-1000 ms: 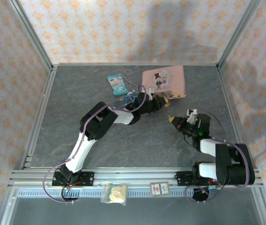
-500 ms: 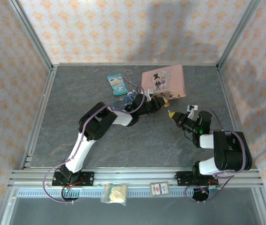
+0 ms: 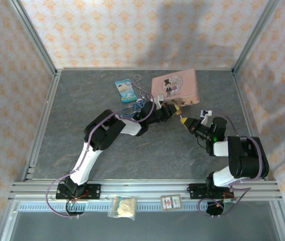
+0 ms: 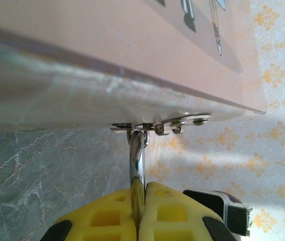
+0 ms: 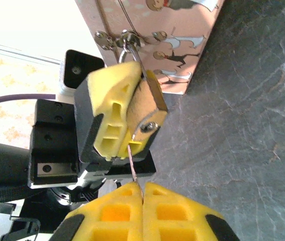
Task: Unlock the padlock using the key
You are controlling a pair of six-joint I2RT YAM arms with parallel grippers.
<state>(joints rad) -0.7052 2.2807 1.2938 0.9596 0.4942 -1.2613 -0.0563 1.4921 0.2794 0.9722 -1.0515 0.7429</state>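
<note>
The small brass padlock (image 5: 148, 100) hangs by its silver shackle (image 4: 137, 160) from the hasp (image 4: 157, 125) of the pink tin (image 3: 175, 88). My left gripper (image 4: 141, 188) is shut on the padlock, its yellow pads (image 5: 113, 100) clamped on the body. My right gripper (image 5: 143, 187) is shut on the thin silver key (image 5: 134, 163). The key blade points up at the padlock's underside, its tip just left of the silver keyway (image 5: 150, 126); whether it is inside I cannot tell. From above, the left gripper (image 3: 174, 111) and the right gripper (image 3: 186, 121) nearly meet in front of the tin.
A blue card packet (image 3: 125, 91) and a wire loop (image 3: 138, 80) lie left of the tin. A blue ring (image 3: 131, 109) sits by the left forearm. A snack bag (image 3: 123, 207) and a small card (image 3: 171, 202) rest on the front rail. Patterned walls enclose the table.
My right gripper has moved up with the key, closing the gap to the padlock. The left gripper has stayed at the tin's hasp.
</note>
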